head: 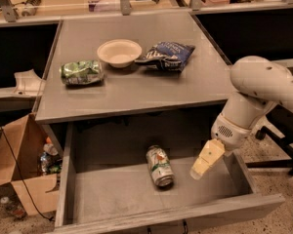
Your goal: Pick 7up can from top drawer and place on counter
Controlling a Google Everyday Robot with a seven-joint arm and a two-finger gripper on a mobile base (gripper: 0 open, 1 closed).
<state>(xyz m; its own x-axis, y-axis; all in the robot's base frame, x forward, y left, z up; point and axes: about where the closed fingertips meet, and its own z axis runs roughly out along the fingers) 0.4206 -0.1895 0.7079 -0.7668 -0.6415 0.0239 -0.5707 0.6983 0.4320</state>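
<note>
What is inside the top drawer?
A 7up can lies on its side on the drawer floor. The gripper hangs just right of it, not touching. The drawer's back, under the counter, is hidden in shadow.

Speckled floor (284, 180), open cardboard box (12, 152) at left, black chair base (273, 164) at right

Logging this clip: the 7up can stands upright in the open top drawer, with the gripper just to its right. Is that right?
Not quite. The camera view shows the 7up can lying on its side on the floor of the open top drawer, not upright. The gripper is indeed just to its right, apart from it.
</note>
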